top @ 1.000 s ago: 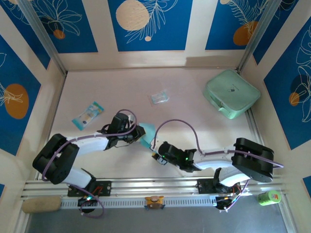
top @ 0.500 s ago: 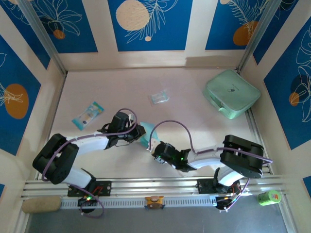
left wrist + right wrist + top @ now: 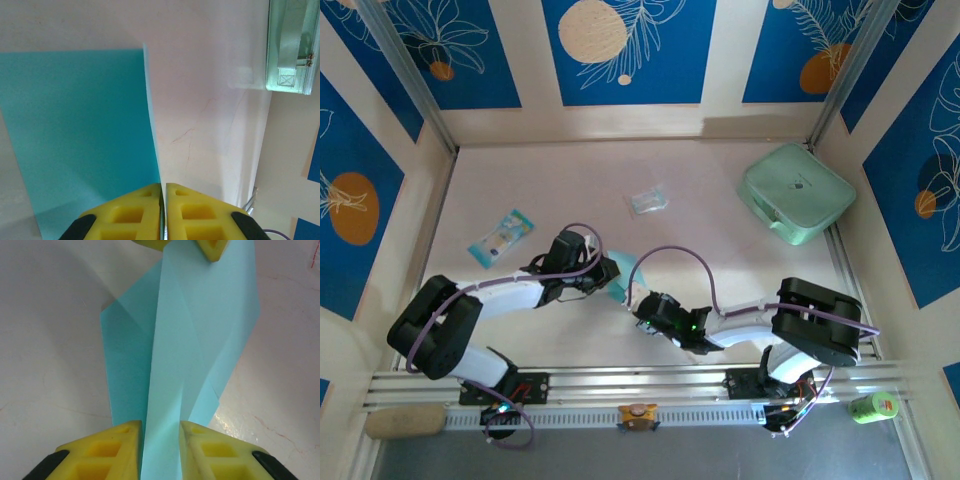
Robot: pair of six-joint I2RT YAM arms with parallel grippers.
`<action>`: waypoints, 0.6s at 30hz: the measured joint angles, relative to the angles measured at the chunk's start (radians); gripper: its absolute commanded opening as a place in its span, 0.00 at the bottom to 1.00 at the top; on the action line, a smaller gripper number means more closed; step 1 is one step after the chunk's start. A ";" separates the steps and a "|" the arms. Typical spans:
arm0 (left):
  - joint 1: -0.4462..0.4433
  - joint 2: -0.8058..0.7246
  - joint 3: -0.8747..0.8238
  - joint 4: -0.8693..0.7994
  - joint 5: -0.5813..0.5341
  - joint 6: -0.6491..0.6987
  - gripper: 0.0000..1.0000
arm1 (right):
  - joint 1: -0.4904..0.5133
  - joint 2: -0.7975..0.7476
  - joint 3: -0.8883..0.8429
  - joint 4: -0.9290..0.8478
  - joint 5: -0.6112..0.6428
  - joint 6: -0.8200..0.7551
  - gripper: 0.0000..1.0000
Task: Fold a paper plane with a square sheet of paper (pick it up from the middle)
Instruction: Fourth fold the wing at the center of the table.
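**Two hands meeting on creased light-blue paper at mid-tabletop**

The square sheet of paper (image 3: 190, 330) is lying near the middle of the tabletop (image 3: 720, 170), somewhat toward the near edge, between the two hands; it is thin, matte and plain light blue, showing sharp straight creases and overlapping flaps, with one long fold rising off the surface. The left hand (image 3: 163, 187) is pressing its yellow, pocketed fingers together on one edge of the sheet, the paper's edge running into the seam between them; the right hand (image 3: 160, 426) is standing at the opposite end with its fingers a little apart, the raised fold filling the gap between them; whether they are squeezing it I cannot tell.

The tabletop is looking smooth, pale pink and faintly glossy, with thin reddish hairline marks; bare surface is stretching from the paper toward the far wall. Well apart from the paper, a mint-green case (image 3: 797, 192), rounded and soft-looking with a stitched tab on its side, is sitting at the far right beside the side wall; a clear crumpled wrapper (image 3: 648, 201) is lying beyond the hands; a small blue-and-white packet (image 3: 501, 236) is lying to the left. The packet's print and a small dark mark on the case are too small to read.
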 measured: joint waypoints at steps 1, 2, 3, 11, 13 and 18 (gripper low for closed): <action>0.000 0.000 0.000 0.000 0.000 0.000 0.10 | 0.000 0.000 0.000 0.000 0.000 0.003 0.22; 0.000 0.000 0.000 0.000 0.000 0.000 0.10 | 0.000 0.000 0.000 0.000 0.000 0.006 0.22; 0.000 0.000 0.001 -0.001 0.000 0.000 0.10 | -0.001 0.000 0.000 0.000 0.000 0.009 0.21; 0.000 0.000 0.002 -0.010 0.000 0.000 0.09 | -0.001 0.000 0.000 0.000 0.000 0.031 0.22; 0.000 0.000 0.002 -0.010 0.000 0.000 0.09 | -0.002 0.000 0.000 0.000 0.000 0.031 0.22; 0.000 0.000 0.002 -0.010 0.000 0.000 0.09 | -0.002 0.001 0.000 0.000 0.000 0.032 0.22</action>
